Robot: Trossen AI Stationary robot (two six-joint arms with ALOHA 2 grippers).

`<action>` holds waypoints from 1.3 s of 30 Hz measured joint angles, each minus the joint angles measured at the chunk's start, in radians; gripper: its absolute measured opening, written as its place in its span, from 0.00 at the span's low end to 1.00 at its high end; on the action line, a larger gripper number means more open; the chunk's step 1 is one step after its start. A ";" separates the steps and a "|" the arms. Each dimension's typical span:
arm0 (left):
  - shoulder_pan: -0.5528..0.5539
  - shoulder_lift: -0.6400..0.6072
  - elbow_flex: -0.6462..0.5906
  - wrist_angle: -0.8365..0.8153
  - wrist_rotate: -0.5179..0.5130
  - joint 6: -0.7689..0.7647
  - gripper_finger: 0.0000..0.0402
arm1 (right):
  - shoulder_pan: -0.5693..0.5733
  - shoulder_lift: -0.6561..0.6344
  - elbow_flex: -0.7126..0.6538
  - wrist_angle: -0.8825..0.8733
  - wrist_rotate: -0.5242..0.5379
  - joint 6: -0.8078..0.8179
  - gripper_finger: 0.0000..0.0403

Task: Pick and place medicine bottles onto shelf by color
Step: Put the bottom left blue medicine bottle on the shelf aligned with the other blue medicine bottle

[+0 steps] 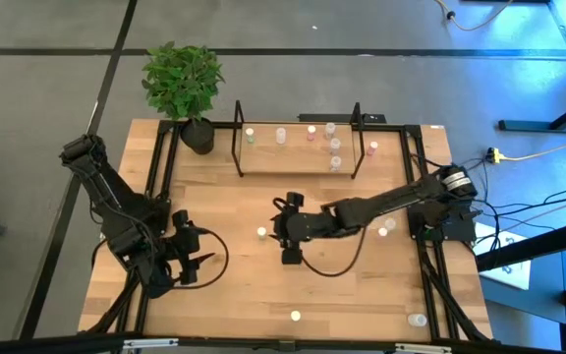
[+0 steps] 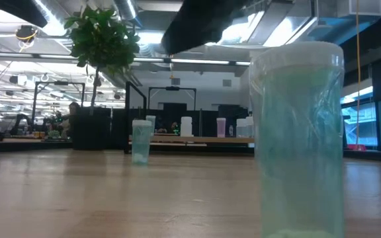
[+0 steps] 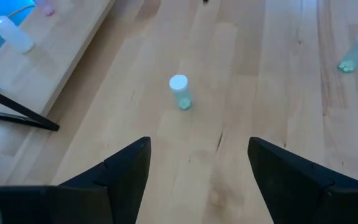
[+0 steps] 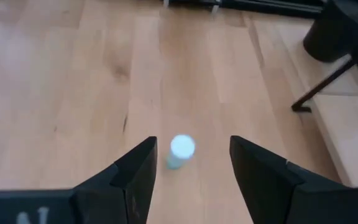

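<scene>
1. Two arms work at the desk (image 1: 263, 285). The left tool (image 1: 200, 258) waits near the desk's left front, its fingers spread wide with nothing between them.
2. A potted plant (image 1: 183, 84) stands at the back left corner, just left of the shelf (image 1: 298, 162).
3. One greenish bottle (image 1: 261, 233) stands upright mid-desk, directly ahead of the right tool (image 4: 190, 171), whose fingers are apart and not touching it.
4. On the shelf I count about seven bottles (image 1: 334, 145): a pale one and a clear one toward the left, pinkish and clear ones clustered toward the right. Exact tints are hard to tell.
5. Loose on the desk besides the middle one: a greenish bottle (image 1: 295, 316) at the front edge, a clear bottle (image 1: 417, 320) at the front right, and one or two more partly hidden beside the right arm.
6. From desk level, a green bottle (image 2: 297, 142) fills the near right, cut off at its base.
</scene>
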 joint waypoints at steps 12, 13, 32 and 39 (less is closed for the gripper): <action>0.001 0.000 0.000 0.000 0.000 0.000 0.66 | -0.042 0.084 -0.001 0.081 -0.003 0.009 0.51; 0.001 0.000 0.000 0.000 0.000 0.000 0.66 | -0.044 0.083 -0.001 0.084 -0.002 0.035 0.51; 0.001 0.000 0.000 0.000 -0.003 0.000 0.66 | -0.052 0.083 -0.001 0.117 -0.167 0.006 0.47; 0.001 0.000 0.000 0.000 -0.003 0.002 0.66 | -0.052 0.083 -0.001 0.120 -0.166 0.003 0.58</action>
